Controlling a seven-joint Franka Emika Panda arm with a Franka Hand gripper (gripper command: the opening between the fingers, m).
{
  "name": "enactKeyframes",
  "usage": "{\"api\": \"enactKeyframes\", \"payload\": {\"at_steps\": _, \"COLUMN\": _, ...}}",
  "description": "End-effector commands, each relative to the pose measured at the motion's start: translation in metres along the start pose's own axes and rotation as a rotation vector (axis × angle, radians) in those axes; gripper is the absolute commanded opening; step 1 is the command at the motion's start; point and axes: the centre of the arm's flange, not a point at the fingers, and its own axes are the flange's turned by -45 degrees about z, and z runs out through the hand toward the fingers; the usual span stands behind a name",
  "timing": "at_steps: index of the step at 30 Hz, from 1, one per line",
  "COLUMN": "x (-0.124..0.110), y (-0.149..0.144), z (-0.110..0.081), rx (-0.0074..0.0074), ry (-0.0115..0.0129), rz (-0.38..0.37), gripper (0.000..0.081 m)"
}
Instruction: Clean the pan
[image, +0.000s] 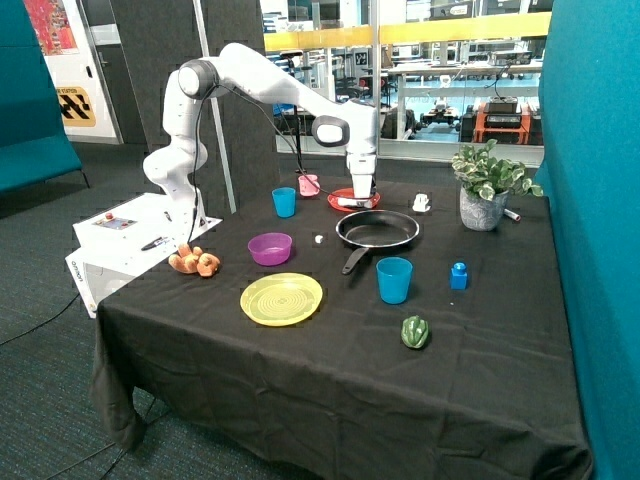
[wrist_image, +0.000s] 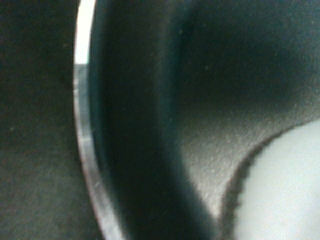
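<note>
Left to right on the black-clothed table (image: 300, 370): a yellow-green plate (image: 281, 298) near the front edge, a purple bowl (image: 270, 248) behind it, then the pan (image: 377, 230) mid-table, handle pointing toward the near side. The gripper (image: 360, 199) hangs at the pan's far rim (wrist_image: 82, 150), beside a red plate (image: 340, 194). It is closed; whether it is holding anything cannot be told. A blue cup (image: 394, 279) stands near the pan; a potted plant (image: 486, 185) sits far right.
</note>
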Motion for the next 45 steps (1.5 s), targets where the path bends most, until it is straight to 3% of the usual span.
{"api": "enactKeyframes", "payload": {"at_steps": 1, "x": 0.01, "y": 0.011, "z": 0.01, "rx": 0.0024, "ry": 0.0043, "rz": 0.01, "gripper": 0.0}}
{"api": "enactKeyframes", "payload": {"at_steps": 11, "x": 0.012, "y": 0.016, "z": 0.03, "rx": 0.0024, "ry": 0.0043, "rz": 0.017, "gripper": 0.0}}
{"api": "enactKeyframes", "payload": {"at_steps": 32, "x": 0.013, "y": -0.017, "z": 0.043, "rx": 0.0022, "ry": 0.0044, "rz": -0.075, "gripper": 0.0}}
{"api": "enactKeyframes", "payload": {"at_steps": 45, "x": 0.023, "y": -0.02, "z": 0.055, "rx": 0.0022, "ry": 0.0044, "rz": -0.064, "gripper": 0.0}}
